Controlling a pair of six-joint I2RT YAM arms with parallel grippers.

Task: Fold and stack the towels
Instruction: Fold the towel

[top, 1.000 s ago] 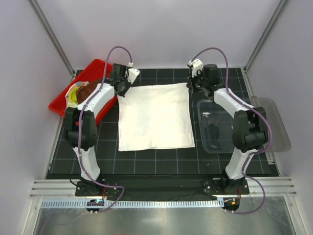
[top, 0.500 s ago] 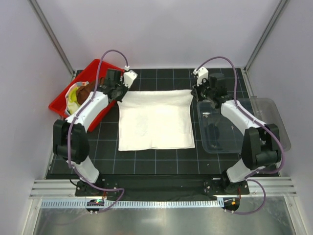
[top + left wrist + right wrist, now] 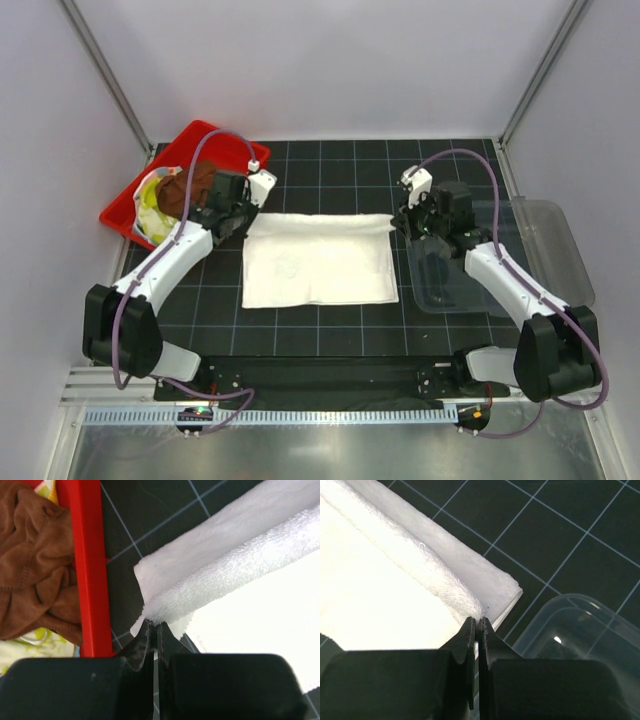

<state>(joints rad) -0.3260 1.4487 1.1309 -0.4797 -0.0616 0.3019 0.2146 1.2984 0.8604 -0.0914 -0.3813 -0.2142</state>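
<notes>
The large white towel point(image 3: 318, 262) lies spread on the black mat, its far edge lifted and doubled over toward me. My left gripper point(image 3: 243, 222) is shut on the towel's far left corner point(image 3: 150, 611). At the far right corner point(image 3: 482, 611) my right gripper point(image 3: 398, 225) is shut on the cloth too. A brown towel point(image 3: 190, 186) and a yellow-green one point(image 3: 150, 198) lie bunched in the red tray point(image 3: 120, 211) at the left; the brown towel point(image 3: 30, 565) also fills the left of the left wrist view.
A clear plastic bin point(image 3: 520, 262) stands right of the white towel, its corner point(image 3: 570, 630) close beside my right fingers. The red tray's rim point(image 3: 87, 555) runs just left of my left gripper. Grey walls enclose the mat.
Both grippers have drawn the white towel's far edge toward me, from the back of the mat to about its middle, folding the cloth over itself. Both stayed shut.
</notes>
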